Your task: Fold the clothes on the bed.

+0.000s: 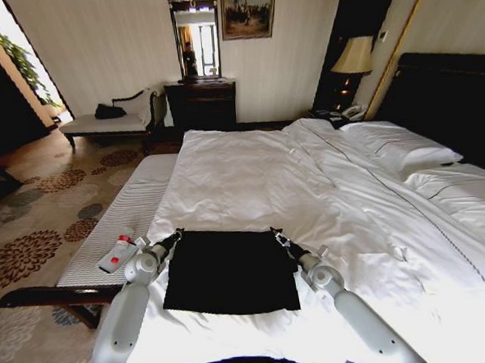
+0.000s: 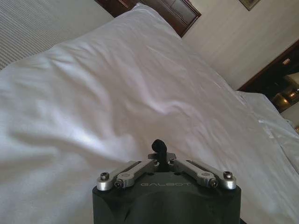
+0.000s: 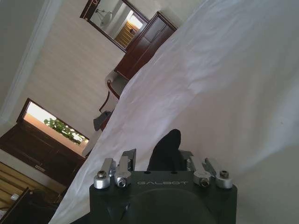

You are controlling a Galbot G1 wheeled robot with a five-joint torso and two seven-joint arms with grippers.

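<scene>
The black T-shirt (image 1: 230,270) lies as a compact rectangle on the near end of the bed (image 1: 325,193), so at least one fold looks done. The left hand (image 1: 176,234) pinches a far corner (black fabric bunched between closed fingers) and the right hand is still closing on the other, suggesting more folding remains.

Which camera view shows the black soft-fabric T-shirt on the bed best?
The head view: the black soft-fabric T-shirt lies as a dark rectangle on the white bed, the left gripper and right gripper at its far corners. The left wrist view shows just a pinched black scrap, the right one a black scrap between still-open fingers.
</scene>
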